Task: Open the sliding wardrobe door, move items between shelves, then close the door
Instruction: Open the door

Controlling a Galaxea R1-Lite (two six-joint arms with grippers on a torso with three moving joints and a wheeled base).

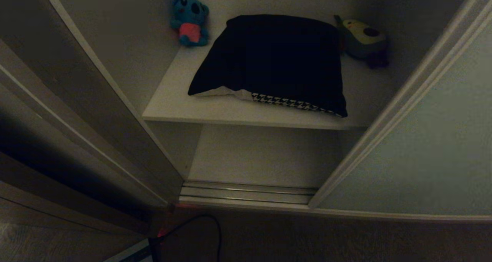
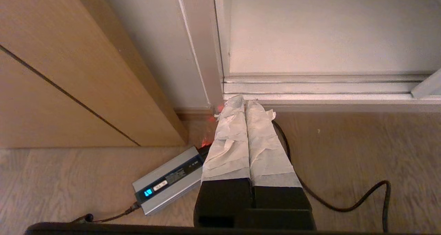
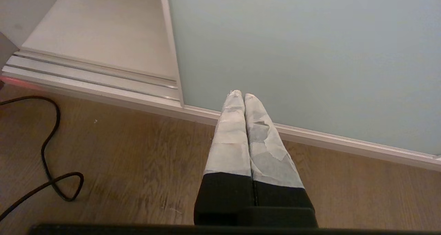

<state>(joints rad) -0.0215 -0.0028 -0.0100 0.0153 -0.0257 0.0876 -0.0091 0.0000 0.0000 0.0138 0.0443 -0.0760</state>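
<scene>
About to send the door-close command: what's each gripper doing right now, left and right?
Left gripper: shut, holding nothing, low over the floor by the door track.
Right gripper: shut, holding nothing, in front of the sliding wardrobe door.

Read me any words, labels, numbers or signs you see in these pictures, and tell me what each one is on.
Nothing can be read for certain.
Silver box on the floor, dark strip: a lit blue display, a white label and small pale print, all too small to read.
Cushion, blue plush toy, green plush toy, sliding door: no text on them.
</scene>
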